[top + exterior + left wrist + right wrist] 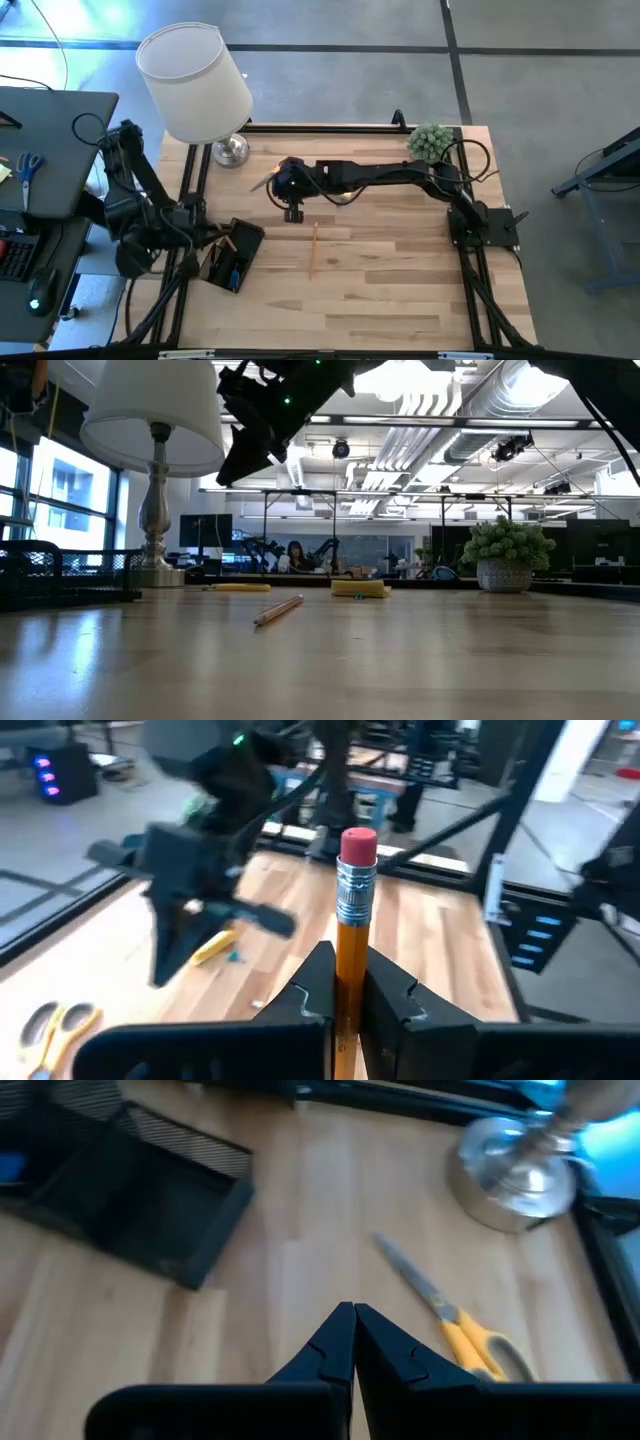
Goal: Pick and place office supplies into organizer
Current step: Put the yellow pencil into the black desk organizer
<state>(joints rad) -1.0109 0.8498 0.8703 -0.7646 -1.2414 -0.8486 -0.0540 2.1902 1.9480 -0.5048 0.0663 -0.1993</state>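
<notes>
Pencil (353, 930) clamped upright in left claw (345, 985) above organizer (232, 257), right claw (352, 1342) closed empty above scissors (450, 1323)

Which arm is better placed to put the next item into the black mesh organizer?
The left arm. Its left gripper is shut on a yellow wooden pencil and sits by the black mesh organizer. The right gripper is shut, empty, above the yellow-handled scissors.

— Where on the counter (400, 290)?
— Organizer (232, 256) at the left edge; loose pencil (313, 250) just right of it, near the middle; lamp (200, 90) behind, at the far left corner; plant (431, 141) at the far right corner.
— And the scissors (450, 1323)?
— Beside the lamp's base, behind the pencil.
</notes>
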